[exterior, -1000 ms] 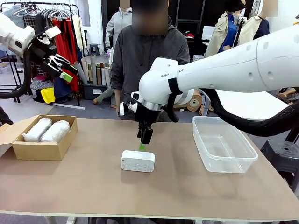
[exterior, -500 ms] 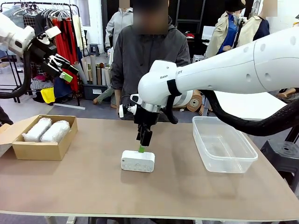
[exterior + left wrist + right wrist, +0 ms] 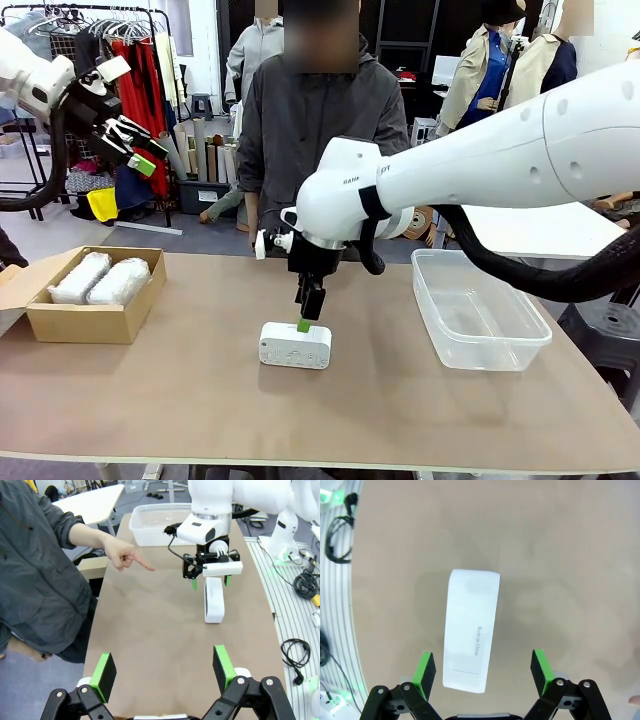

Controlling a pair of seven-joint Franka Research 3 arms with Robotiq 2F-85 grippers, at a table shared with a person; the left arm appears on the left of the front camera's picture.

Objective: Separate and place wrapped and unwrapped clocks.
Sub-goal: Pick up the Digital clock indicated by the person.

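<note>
Clerk: Clocks, position of each?

Inspector: The bare white clock (image 3: 295, 345) stands on its long edge on the brown table (image 3: 420, 410), near the middle and well apart from both containers. One long face carries small print, legible in the right wrist view. The first wrapped clock (image 3: 80, 277) and the second wrapped clock (image 3: 118, 281) lie side by side in bubble wrap inside the open cardboard box (image 3: 85, 322) at the table's left end. A clear plastic tub (image 3: 487, 355) stands at the right end.

Clerk: Status of the right gripper (image 3: 304, 320)?

Inspector: It points straight down over the bare white clock, jaws spread wide, nothing gripped. In its own wrist view the green pads (image 3: 425, 667) stand to either side of the clock's near end, with a gap on each side. From the front, the lower pad tip reaches the clock's top edge. Whether they touch cannot be determined.

Clerk: And the left gripper (image 3: 140, 150)?

Inspector: It is raised high at the far left, above and beyond the cardboard box, jaws fully apart and empty. Its wrist view looks down the table. There the person's hand (image 3: 122, 555) has its index finger extended over the tabletop.
</note>
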